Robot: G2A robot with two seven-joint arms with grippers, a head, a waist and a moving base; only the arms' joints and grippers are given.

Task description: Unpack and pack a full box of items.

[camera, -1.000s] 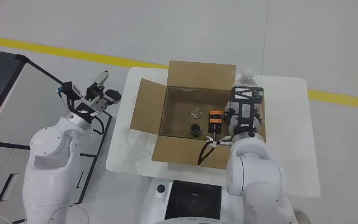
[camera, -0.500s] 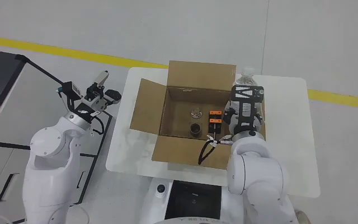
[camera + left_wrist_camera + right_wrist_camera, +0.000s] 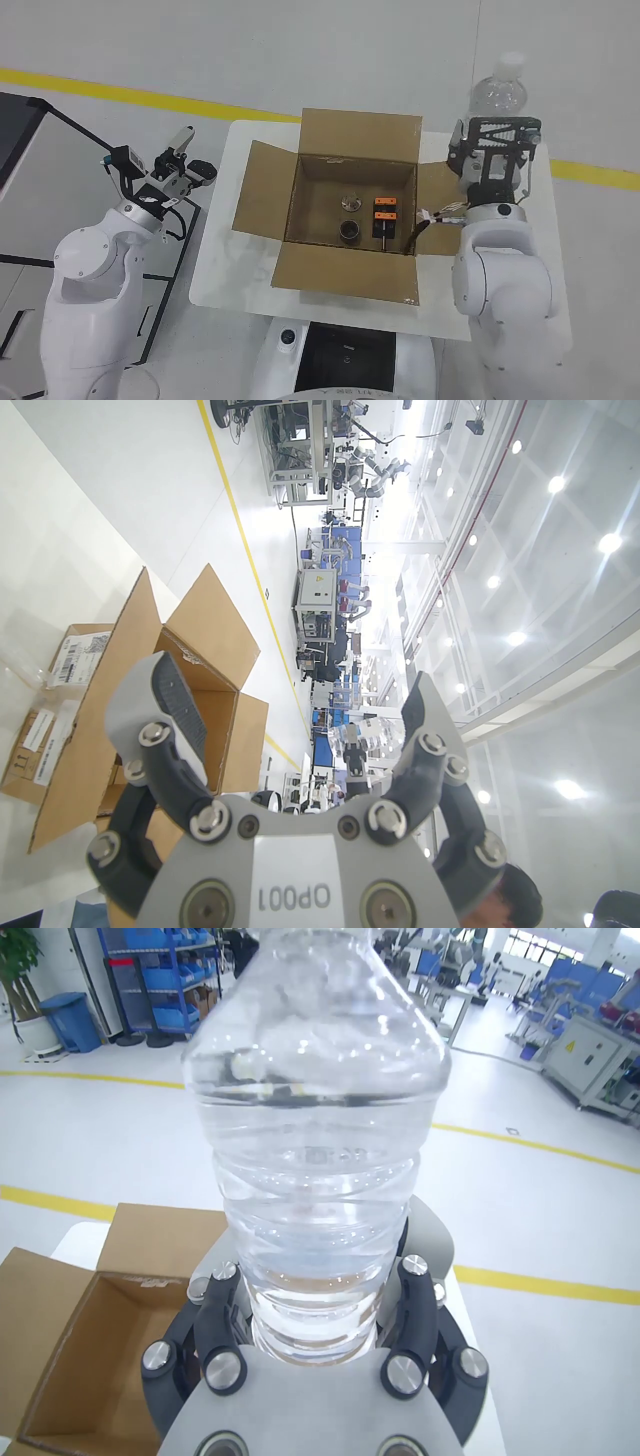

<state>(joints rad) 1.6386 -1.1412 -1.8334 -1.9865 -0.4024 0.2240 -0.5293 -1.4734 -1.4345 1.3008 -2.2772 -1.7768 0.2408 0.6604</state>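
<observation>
A white table (image 3: 225, 270) with rounded corners stands on a pale floor (image 3: 300, 50) crossed by a yellow line (image 3: 120, 93). An open cardboard box (image 3: 360, 135) rests directly on it, slightly toward its left side, flaps spread outward.

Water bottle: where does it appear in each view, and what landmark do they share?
Top view: bottle in the right gripper, right of the box.
Left wrist view: bottle small, far off, beyond the left gripper.
Right wrist view: bottle central, held low.
Shared landmark: the open box.
</observation>
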